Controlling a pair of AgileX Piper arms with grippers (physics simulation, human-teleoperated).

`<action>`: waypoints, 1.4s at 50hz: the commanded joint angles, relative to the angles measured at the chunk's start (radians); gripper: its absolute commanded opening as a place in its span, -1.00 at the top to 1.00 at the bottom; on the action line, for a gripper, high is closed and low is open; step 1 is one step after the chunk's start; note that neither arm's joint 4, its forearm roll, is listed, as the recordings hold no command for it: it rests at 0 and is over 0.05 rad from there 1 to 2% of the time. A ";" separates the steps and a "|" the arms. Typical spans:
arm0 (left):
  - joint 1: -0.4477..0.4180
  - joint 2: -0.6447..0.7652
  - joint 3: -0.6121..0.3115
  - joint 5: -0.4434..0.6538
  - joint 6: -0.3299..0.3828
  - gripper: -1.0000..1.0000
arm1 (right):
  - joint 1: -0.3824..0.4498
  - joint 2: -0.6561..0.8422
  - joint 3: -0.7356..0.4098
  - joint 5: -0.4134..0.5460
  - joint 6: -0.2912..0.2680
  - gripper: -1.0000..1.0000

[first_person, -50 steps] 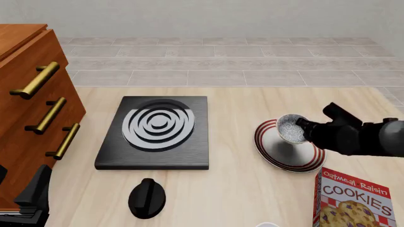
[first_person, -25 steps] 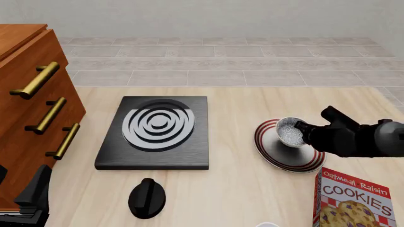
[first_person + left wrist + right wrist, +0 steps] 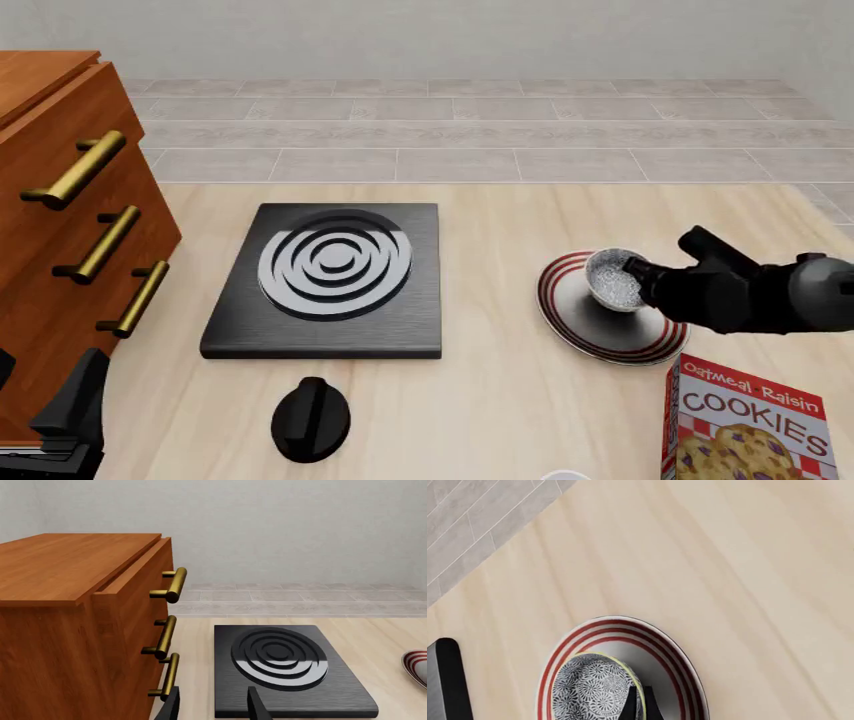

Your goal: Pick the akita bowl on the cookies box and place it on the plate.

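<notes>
Fingers (image 3: 639, 704) of the right gripper (image 3: 638, 277) are pinching the akita bowl (image 3: 613, 280) rim over the plate (image 3: 587, 325), clearest in the right wrist view; the left gripper (image 3: 213, 706) is sitting parted, gripping nothing.

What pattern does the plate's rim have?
Concentric red rings on the white plate, clearest in the right wrist view.

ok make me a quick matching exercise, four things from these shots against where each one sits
Things:
1. akita bowl
2. cookies box
3. black stove
4. black knob

Places:
A. front view's bottom right corner
B. beside the wooden drawers
C. over the plate, pinched at its rim by the right gripper
D. on the table just nearer the camera than the stove

Pairs: 1-C, 2-A, 3-B, 4-D
</notes>
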 commanded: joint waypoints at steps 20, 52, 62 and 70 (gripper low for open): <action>0.000 0.000 0.000 0.000 0.000 -1.00 | 0.002 -0.009 -0.008 0.012 0.003 -1.00; 0.000 0.000 0.000 0.000 0.000 -1.00 | -0.009 -0.488 0.053 0.245 -0.048 -1.00; 0.000 0.000 0.000 0.000 0.000 -1.00 | 0.006 -0.885 0.031 0.503 -0.083 -1.00; 0.000 0.000 0.000 0.000 0.000 -1.00 | -0.010 -1.085 -0.005 0.650 -0.098 -1.00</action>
